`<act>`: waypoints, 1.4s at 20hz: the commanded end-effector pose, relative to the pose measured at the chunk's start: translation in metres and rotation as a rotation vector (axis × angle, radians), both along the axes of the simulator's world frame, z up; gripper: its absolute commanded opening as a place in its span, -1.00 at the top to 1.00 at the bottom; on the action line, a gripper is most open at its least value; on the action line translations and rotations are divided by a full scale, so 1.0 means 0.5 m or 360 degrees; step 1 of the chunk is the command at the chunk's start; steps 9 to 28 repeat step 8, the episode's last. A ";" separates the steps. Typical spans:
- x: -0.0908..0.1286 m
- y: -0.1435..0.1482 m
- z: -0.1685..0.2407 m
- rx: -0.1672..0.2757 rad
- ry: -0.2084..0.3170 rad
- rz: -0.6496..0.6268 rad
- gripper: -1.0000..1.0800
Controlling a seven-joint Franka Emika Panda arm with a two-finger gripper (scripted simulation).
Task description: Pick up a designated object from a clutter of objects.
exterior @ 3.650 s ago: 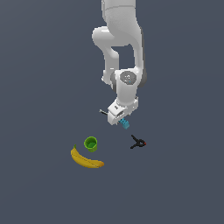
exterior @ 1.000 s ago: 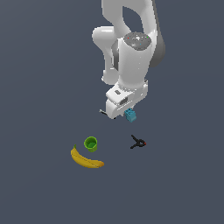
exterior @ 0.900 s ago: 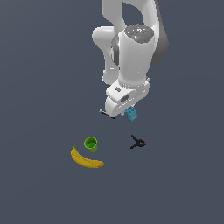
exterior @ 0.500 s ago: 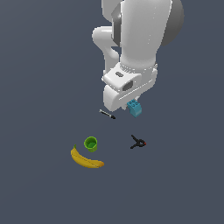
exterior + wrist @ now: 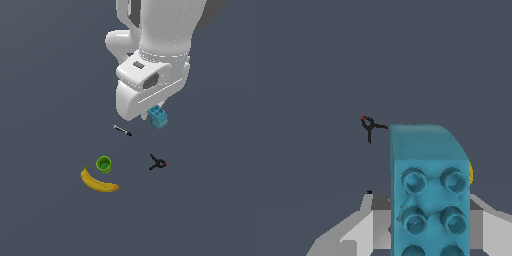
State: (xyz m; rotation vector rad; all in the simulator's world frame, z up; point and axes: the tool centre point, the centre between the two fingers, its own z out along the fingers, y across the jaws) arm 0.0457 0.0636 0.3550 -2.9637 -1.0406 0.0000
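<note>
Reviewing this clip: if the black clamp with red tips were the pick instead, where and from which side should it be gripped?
Probably from above, closing across the black clamp at its dark middle where the arms cross; it lies flat and apart from the green cup. The splayed arms and red tips look too thin.

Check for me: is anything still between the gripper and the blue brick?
Nothing visible. The blue brick already sits between the gripper's fingers, lifted off the ground, with the clamp, the thin tool, the green cup and the banana all lying apart from it below.
</note>
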 end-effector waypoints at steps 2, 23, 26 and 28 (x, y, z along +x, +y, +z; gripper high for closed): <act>0.010 0.000 0.020 -0.0001 0.0000 0.0000 1.00; 0.016 0.000 0.030 -0.0001 0.0000 0.0000 1.00; 0.016 0.000 0.030 -0.0001 0.0000 0.0000 1.00; 0.016 0.000 0.030 -0.0001 0.0000 0.0000 1.00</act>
